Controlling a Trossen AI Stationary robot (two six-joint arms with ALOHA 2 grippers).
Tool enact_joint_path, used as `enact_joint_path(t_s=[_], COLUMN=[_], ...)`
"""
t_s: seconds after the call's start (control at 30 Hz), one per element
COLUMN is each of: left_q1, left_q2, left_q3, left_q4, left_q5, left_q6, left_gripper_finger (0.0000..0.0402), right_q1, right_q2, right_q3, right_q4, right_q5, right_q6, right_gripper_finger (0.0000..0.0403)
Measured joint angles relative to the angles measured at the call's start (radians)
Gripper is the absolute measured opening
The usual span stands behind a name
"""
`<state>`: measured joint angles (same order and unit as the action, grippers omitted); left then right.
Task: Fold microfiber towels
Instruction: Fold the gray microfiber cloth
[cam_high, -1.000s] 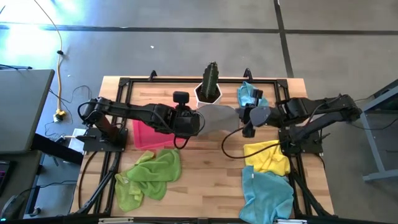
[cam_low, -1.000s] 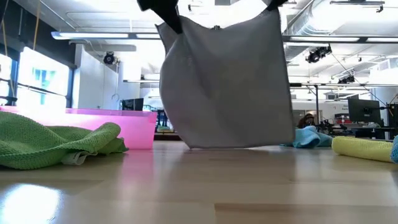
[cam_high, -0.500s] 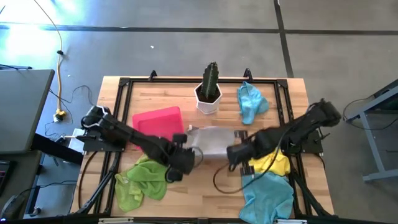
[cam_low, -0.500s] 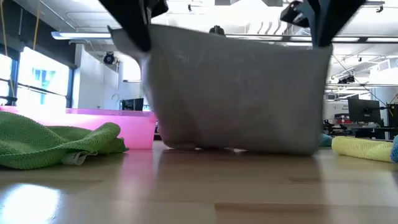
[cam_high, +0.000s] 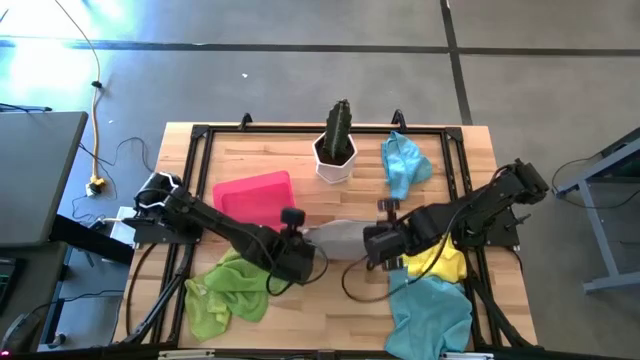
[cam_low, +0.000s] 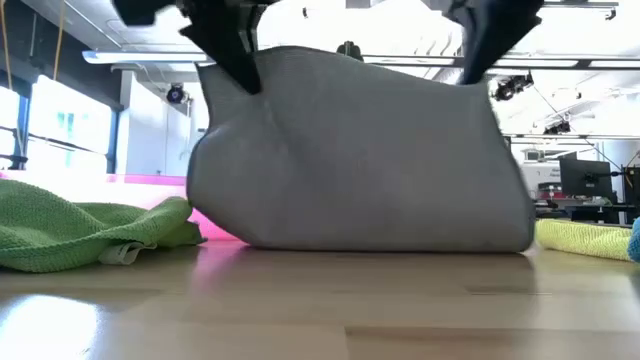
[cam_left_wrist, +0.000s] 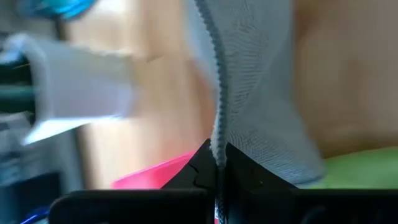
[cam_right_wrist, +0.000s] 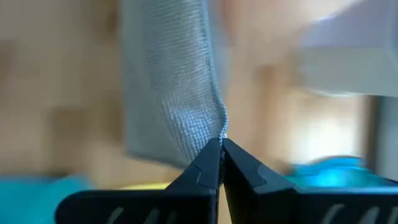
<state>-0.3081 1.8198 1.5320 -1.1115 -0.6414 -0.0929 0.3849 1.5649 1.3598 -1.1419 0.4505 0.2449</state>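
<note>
A grey microfiber towel (cam_low: 360, 150) hangs between my two grippers over the table's middle (cam_high: 335, 238). Its lower edge (cam_low: 380, 245) rests on the wood. My left gripper (cam_high: 298, 252) (cam_left_wrist: 217, 163) is shut on the towel's upper left corner. My right gripper (cam_high: 378, 244) (cam_right_wrist: 221, 155) is shut on its upper right corner. Crumpled green towels (cam_high: 240, 285) lie at the near left. A yellow towel (cam_high: 435, 255) and a light blue towel (cam_high: 430, 310) lie at the near right. Another light blue towel (cam_high: 403, 163) lies at the far right. My left gripper pinches the towel's hemmed edge at its upper left corner (cam_left_wrist: 217, 144) between its two fingers. The fingers slant down from above. The cloth hangs below them with its lower edge on the table. My right gripper pinches the towel's upper right corner (cam_right_wrist: 217, 132) between its two fingers, slanting down from above. The cloth hangs from there toward the table, and the top edge (cam_low: 360, 62) runs nearly straight across to the other gripper.
A pink tray (cam_high: 255, 195) stands at the back left, behind the grey towel. A potted cactus (cam_high: 337, 140) stands at the far middle. Bare wood (cam_high: 330, 310) lies between the green towels and the blue one at the near edge.
Both grippers have gone down and toward the table's near edge, carrying the grey towel from beside the cactus to the table's middle. The towel hung narrow and steep; now it is spread wide, with its lower part settled and bulging on the wood.
</note>
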Motion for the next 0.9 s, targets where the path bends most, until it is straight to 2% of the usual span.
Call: enact_joint_path(t_s=[0.13, 0.3, 0.47, 0.67, 0.73, 0.83, 0.9], left_q1=[0.048, 0.103, 0.134, 0.134, 0.129, 0.131, 0.143], left_q2=[0.000, 0.000, 0.000, 0.000, 0.000, 0.000, 0.000], left_q3=[0.023, 0.081, 0.146, 0.203, 0.209, 0.221, 0.237], left_q4=[-0.075, -0.194, -0.236, -0.231, -0.231, -0.231, -0.230], left_q5=[-0.155, -0.323, -0.384, -0.398, -0.444, -0.559, -0.592], left_q6=[0.000, 0.000, 0.000, 0.006, 0.042, 0.113, 0.136], left_gripper_finger=[0.0000, 0.0000, 0.0000, 0.0000, 0.0000, 0.0000, 0.0000], right_q1=[-0.058, -0.119, -0.157, -0.166, -0.156, -0.152, -0.153], right_q2=[-0.017, -0.049, -0.085, -0.116, -0.116, -0.119, -0.119], right_q3=[0.000, 0.000, 0.000, 0.000, 0.000, 0.000, 0.000], right_q4=[-0.016, -0.030, -0.025, -0.013, -0.013, 0.000, 0.020], right_q5=[0.134, 0.283, 0.469, 0.486, 0.528, 0.637, 0.688], right_q6=[-0.010, -0.097, -0.188, -0.145, -0.166, -0.279, -0.326], right_gripper_finger=[0.0000, 0.0000, 0.0000, 0.0000, 0.0000, 0.0000, 0.0000])
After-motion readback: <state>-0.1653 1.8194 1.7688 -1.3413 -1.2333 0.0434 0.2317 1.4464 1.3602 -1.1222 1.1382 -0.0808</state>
